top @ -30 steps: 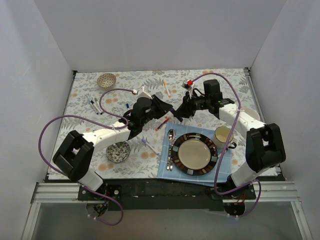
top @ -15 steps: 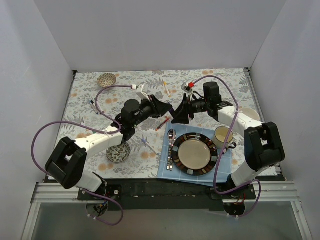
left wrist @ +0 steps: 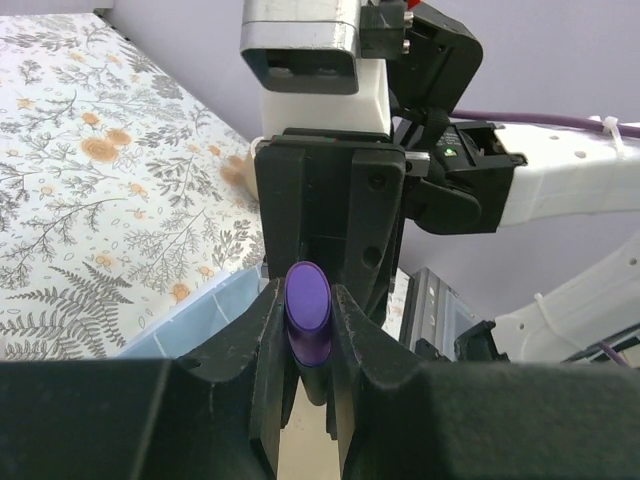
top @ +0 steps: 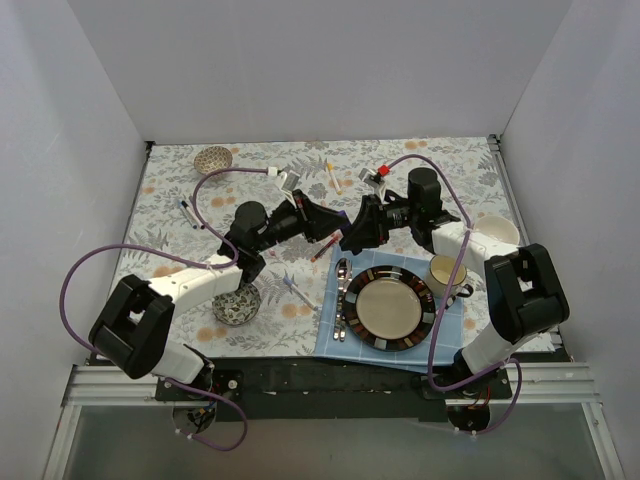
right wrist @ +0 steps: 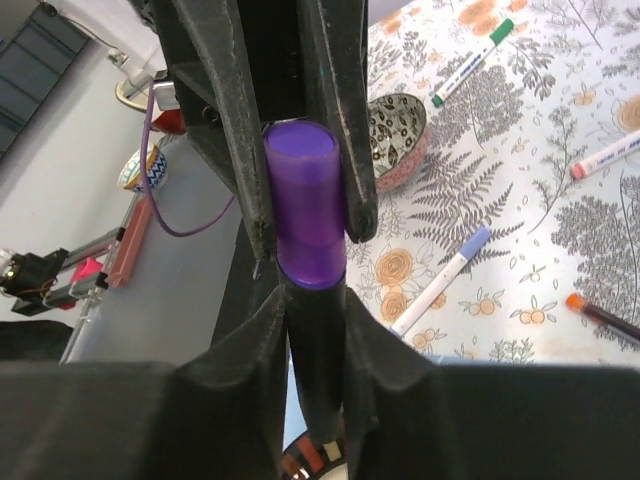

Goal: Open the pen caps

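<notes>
The thick dark purple marker is held in the air between my two grippers, over the middle of the table. My left gripper (top: 322,222) (left wrist: 308,335) is shut on its purple cap (left wrist: 308,305) (right wrist: 305,210). My right gripper (top: 352,233) (right wrist: 316,330) is shut on the dark barrel (right wrist: 318,365). The cap still sits against the barrel. Thin white pens lie on the cloth: a dark blue one (top: 322,247), a lilac one (top: 297,291) (right wrist: 441,280), a yellow one (top: 333,177), a green one (right wrist: 470,62), a pink one (right wrist: 606,157).
A dark-rimmed plate (top: 372,285), a spoon (top: 343,288) and a mug (top: 445,270) stand on a blue mat (top: 330,345) under the right arm. Patterned bowls sit at the front left (top: 237,303) and back left (top: 213,159). A white bowl (top: 497,231) is at the right.
Both grippers have stayed joined on the marker. The left wrist has drawn back to the left and the right wrist has shifted slightly left and towards the back.
</notes>
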`<state>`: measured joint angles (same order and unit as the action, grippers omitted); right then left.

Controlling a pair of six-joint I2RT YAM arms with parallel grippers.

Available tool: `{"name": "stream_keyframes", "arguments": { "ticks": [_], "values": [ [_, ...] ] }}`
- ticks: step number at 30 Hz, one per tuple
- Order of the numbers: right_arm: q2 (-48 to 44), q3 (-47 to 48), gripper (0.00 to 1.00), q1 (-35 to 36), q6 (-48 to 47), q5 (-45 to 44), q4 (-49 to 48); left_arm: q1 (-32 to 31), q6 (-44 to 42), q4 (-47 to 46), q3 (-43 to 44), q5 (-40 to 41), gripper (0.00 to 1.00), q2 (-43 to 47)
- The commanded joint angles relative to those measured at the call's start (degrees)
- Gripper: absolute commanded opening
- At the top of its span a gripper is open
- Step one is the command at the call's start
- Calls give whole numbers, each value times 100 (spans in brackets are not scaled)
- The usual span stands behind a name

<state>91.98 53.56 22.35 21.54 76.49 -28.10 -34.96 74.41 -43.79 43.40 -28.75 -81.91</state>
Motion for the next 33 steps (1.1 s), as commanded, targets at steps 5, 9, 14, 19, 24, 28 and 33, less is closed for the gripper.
{"name": "stream_keyframes", "arguments": {
  "ticks": [5,9,14,19,24,28,33],
  "values": [
    [48,-47,1,313,447,428,-723,331,-208,-533,46,-323,0,474],
    [83,-100,1,472,421,472,-820,945,29,-736,160,-289,0,755],
    [249,-118,1,744,106,394,-601,1613,223,-842,423,-183,0,940],
    [381,-74,1,1017,-97,349,-390,2019,197,-754,731,-60,0,1019],
    [382,311,1,991,-1138,-288,1150,2274,65,298,898,404,0,1090],
    [286,1148,1,895,-3235,-2293,3504,2441,222,1985,1302,1169,0,686],
    [48,1279,1,596,-3490,-3743,3688,2731,556,3568,2522,1100,0,-754]
  ]
}}
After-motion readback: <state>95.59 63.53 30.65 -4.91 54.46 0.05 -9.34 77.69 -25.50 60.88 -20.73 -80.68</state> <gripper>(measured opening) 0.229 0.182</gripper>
